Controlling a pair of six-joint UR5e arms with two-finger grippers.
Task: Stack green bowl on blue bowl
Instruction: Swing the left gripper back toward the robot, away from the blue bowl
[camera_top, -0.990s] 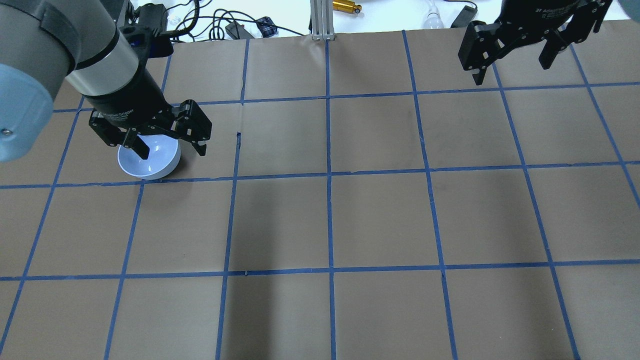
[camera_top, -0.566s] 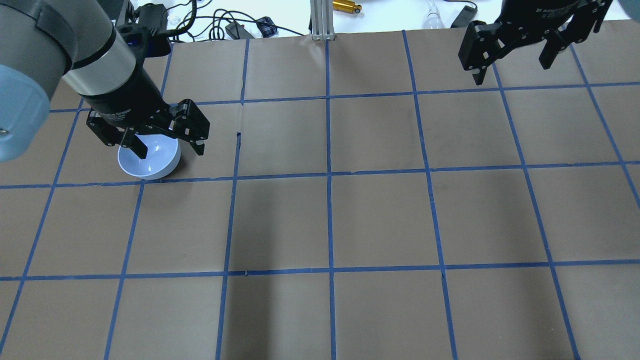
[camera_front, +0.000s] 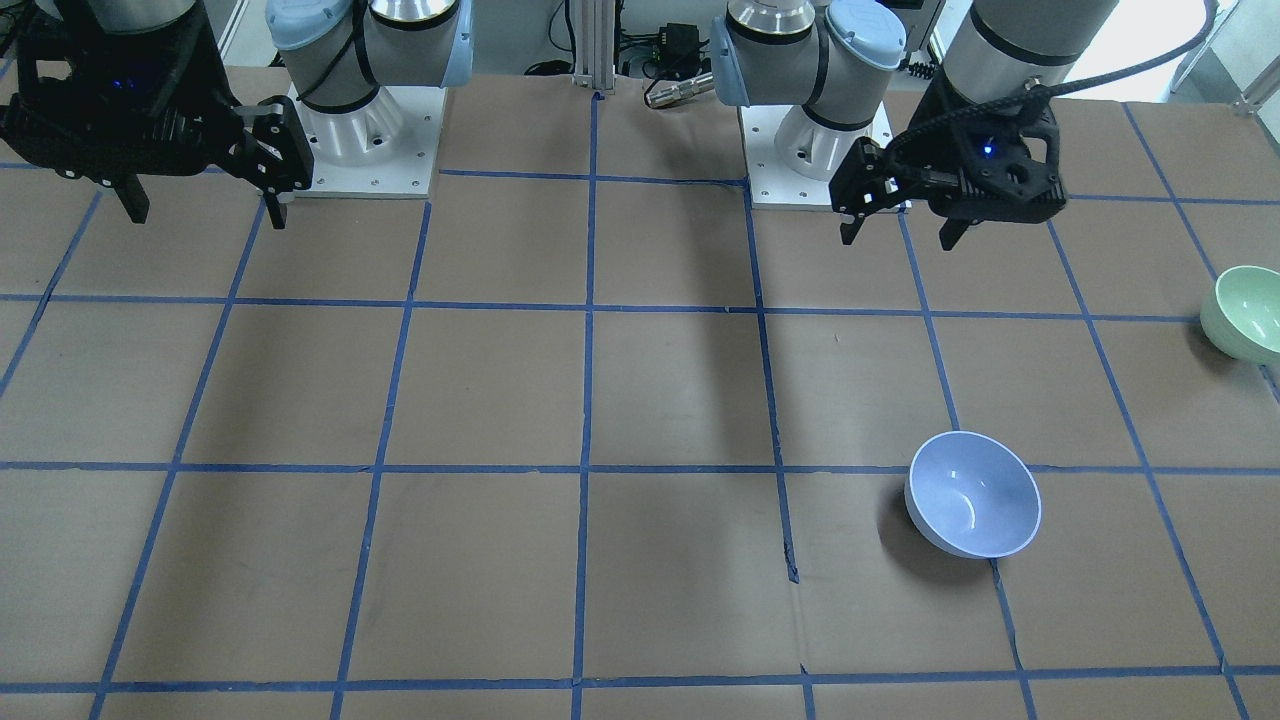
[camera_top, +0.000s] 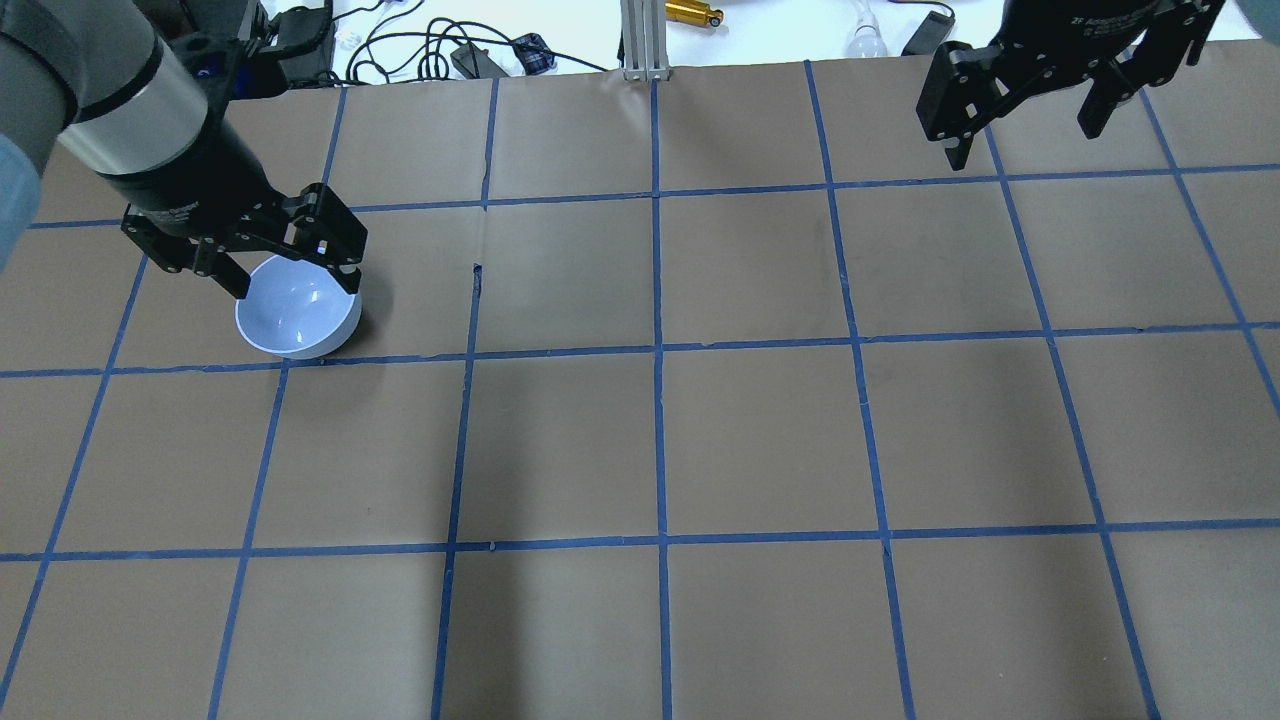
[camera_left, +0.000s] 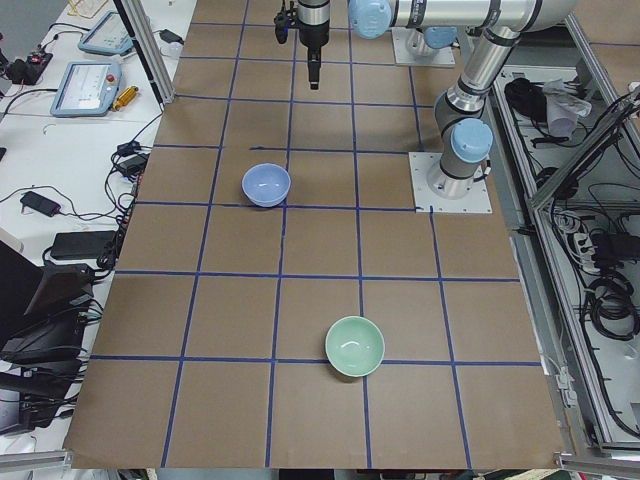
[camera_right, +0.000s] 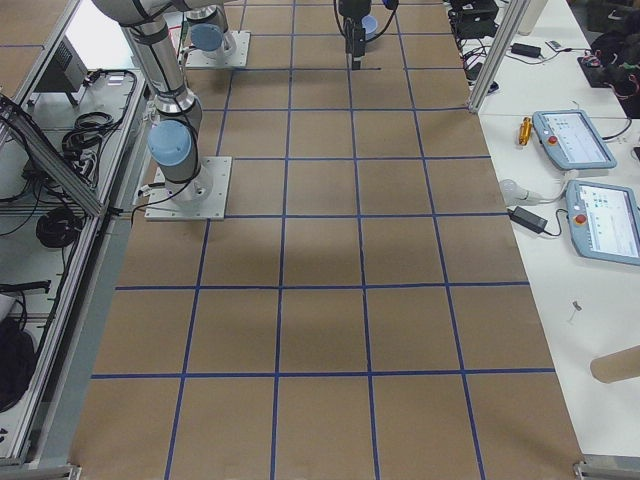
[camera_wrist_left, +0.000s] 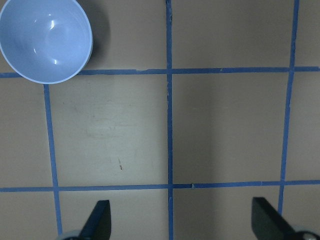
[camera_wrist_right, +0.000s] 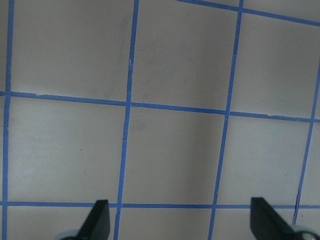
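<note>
Hovering over the counter (camera_front: 500, 400), the left pincer (camera_front: 897, 240) stands wide and empty, near the blue bowl (camera_front: 975, 493). Right pincer (camera_front: 203, 218) likewise wide (nothing held). Green bowl (camera_front: 1245, 310) sits upright, well apart, towards the counter's left end.

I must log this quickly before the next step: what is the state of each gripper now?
Black two-finger left gripper: open, holding nothing.
Black two-finger right gripper: open, holding nothing.
</note>
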